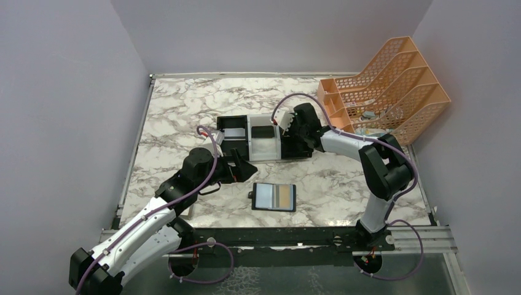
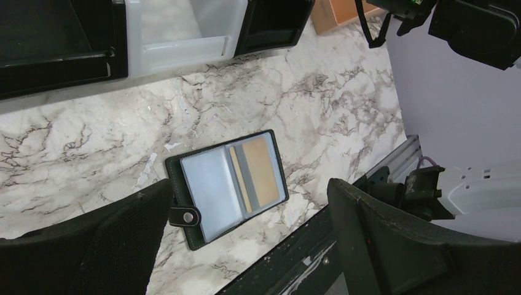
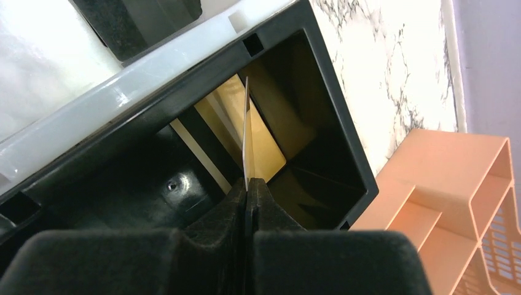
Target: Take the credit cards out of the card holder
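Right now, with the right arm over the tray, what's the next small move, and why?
Probably open the right gripper. It pinches a card edge-on over the tray's black end compartment, where a gold card already lies, so letting go should drop it in there.

Marble-patterned table (image 1: 184, 110) bearing three items: an open black card holder (image 1: 274, 197) lying flat near the front edge, a black-white-black three-compartment tray (image 1: 265, 154) at centre, an orange file rack (image 1: 393, 92) at the far right corner.

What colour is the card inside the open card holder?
The card is gold-tan with a grey stripe; clearest in the left wrist view.
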{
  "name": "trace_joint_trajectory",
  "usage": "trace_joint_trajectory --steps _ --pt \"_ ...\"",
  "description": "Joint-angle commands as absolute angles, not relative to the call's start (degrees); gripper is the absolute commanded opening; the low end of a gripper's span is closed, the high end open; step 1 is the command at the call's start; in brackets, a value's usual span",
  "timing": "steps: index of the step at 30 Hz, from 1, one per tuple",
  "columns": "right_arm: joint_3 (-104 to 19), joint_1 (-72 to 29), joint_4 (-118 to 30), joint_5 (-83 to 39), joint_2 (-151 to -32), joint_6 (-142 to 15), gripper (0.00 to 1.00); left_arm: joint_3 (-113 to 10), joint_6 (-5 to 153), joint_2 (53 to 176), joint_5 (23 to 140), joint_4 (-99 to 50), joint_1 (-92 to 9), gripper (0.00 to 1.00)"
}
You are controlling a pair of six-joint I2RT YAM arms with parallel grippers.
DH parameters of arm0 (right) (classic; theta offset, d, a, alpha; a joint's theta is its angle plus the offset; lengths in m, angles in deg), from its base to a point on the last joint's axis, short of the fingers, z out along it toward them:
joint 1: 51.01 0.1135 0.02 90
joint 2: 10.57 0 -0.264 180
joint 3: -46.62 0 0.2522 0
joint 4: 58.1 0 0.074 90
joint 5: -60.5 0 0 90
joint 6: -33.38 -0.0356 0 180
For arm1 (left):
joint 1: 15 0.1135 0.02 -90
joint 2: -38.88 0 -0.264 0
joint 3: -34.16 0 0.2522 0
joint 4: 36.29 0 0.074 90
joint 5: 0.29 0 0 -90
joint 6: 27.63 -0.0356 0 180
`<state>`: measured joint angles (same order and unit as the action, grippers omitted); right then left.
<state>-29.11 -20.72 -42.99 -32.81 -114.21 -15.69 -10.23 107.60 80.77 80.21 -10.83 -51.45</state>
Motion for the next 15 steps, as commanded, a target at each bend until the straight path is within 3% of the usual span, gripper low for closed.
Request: trace_joint_trajectory --steps 1,15 --pt "-29.22 -20.68 -45.9 -35.42 -115.79 -11.44 0.01 -12.84 106.87 80.15 81.03 -11.21 -51.21 0.99" --pt "-29.13 -20.68 -46.03 -29.29 -117.71 -9.19 0.02 -13.17 106.78 80.17 80.85 -10.93 -51.21 0.99"
